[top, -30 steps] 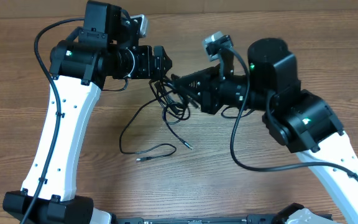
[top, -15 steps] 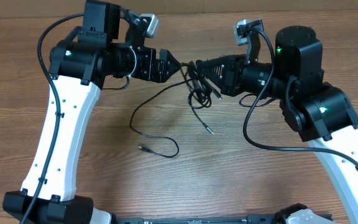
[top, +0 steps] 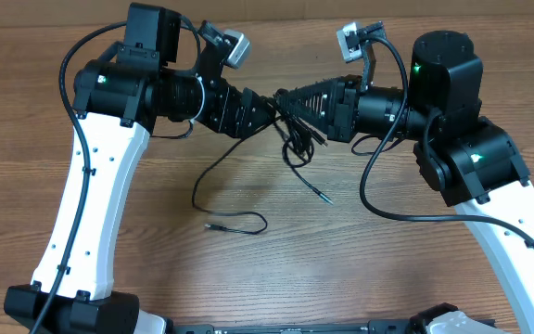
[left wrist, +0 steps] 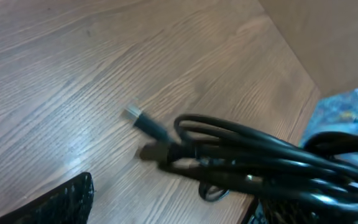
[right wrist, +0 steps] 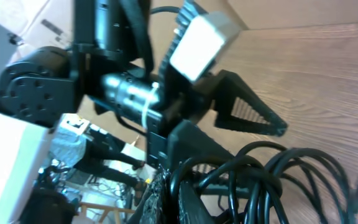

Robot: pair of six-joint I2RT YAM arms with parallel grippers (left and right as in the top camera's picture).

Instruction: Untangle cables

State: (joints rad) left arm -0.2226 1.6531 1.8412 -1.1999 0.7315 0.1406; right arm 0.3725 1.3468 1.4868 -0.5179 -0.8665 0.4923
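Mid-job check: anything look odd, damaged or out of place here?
Nothing stands out. The cables are a tangled bunch held in the right fingers, which are shut, with loose ends hanging in the air. No damage is visible.

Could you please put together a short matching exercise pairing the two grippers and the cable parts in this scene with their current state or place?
Things:
1. left gripper
2. right gripper
3. cable bundle
4. loose cable end

States or places:
A. hanging free in the air
B. shut
C. open
D. gripped at its top, dangling between the two arms

Pairs: 1-C, 2-B, 3-D, 4-A
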